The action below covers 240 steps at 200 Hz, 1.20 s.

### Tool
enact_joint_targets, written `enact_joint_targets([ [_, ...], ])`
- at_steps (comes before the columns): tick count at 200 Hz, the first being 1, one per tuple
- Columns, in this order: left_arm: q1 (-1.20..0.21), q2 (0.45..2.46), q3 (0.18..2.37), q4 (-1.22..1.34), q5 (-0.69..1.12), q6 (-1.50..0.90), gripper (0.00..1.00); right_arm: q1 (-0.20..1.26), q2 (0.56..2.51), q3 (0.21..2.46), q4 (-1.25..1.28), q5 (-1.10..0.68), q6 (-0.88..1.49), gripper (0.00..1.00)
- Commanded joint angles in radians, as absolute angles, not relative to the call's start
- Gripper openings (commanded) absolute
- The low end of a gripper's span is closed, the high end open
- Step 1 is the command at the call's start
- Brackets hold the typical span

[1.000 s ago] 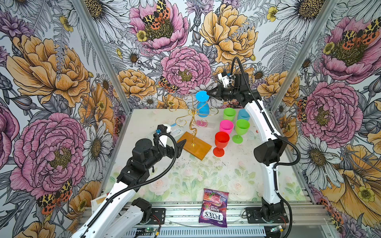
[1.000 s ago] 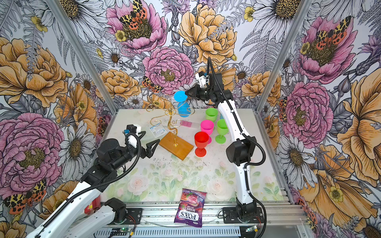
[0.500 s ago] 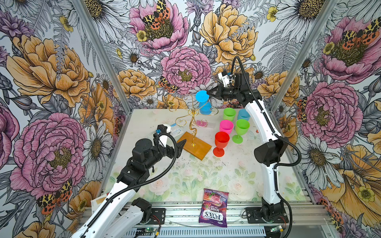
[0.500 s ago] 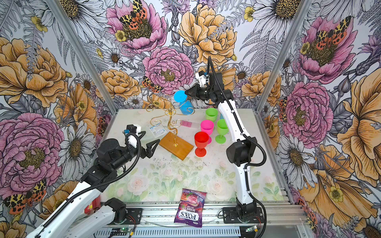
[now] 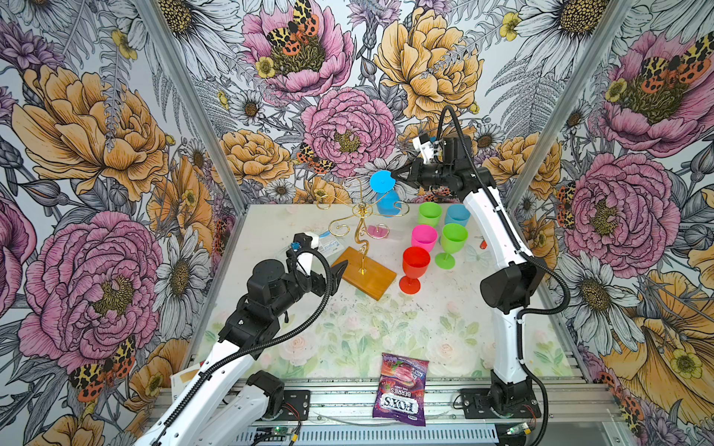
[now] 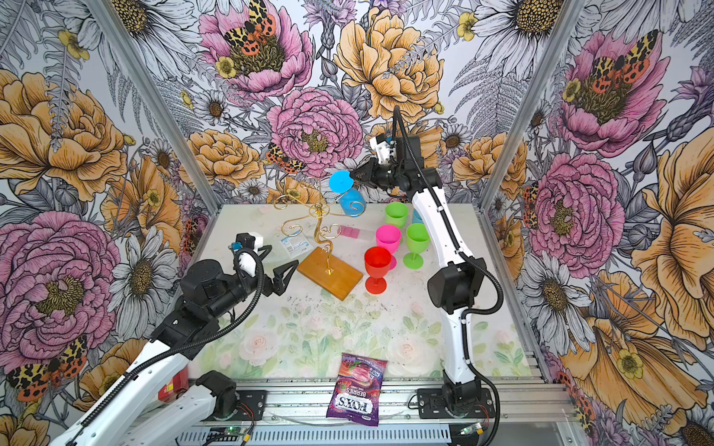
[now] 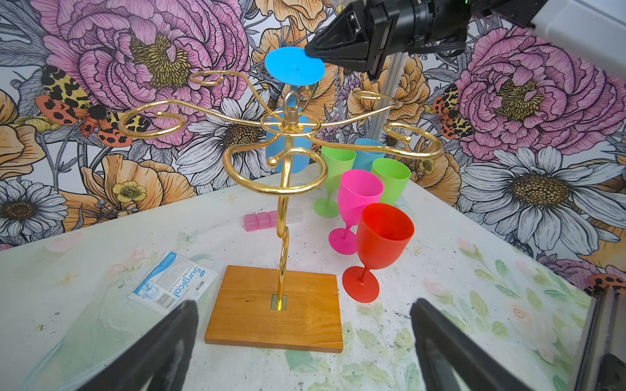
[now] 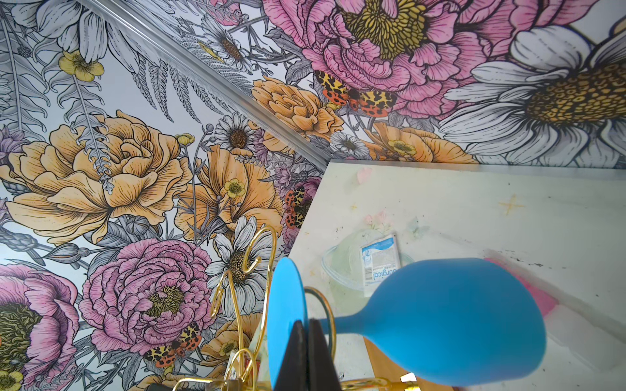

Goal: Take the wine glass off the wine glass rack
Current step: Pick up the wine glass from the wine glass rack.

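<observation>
We judge the blue wine glass (image 5: 380, 181) light, stiff, slick; right gripper (image 5: 397, 180) pinches its foot rim (the stem grips surer), left gripper (image 6: 284, 258) gapes wide, empty.

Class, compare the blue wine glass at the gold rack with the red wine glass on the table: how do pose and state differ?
Pose: the blue wine glass is upside down, foot up; the red wine glass stands upright. State: the right gripper is shut on the blue one's foot by the wine glass rack; the red one rests untouched on the table. Both are opaque stemmed goblets.
</observation>
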<state>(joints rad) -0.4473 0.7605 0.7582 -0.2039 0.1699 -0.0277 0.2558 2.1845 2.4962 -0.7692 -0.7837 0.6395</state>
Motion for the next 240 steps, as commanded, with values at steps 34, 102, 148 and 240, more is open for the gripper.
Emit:
enact_joint_targets([
  [34,-0.437,0.744,0.746,-0.184,0.18,-0.031,0.99,0.249,2.081,2.422,-0.777,-0.791,0.63,0.0],
  [102,-0.436,0.744,0.744,-0.182,0.182,-0.031,0.99,0.267,2.032,2.336,-0.77,-0.822,0.612,0.0],
  [148,-0.435,0.742,0.744,-0.181,0.182,-0.032,0.99,0.293,2.051,2.356,-0.764,-0.833,0.619,0.0],
  [240,-0.436,0.741,0.742,-0.18,0.184,-0.032,0.99,0.32,2.169,2.514,-0.73,-0.845,0.687,0.0],
])
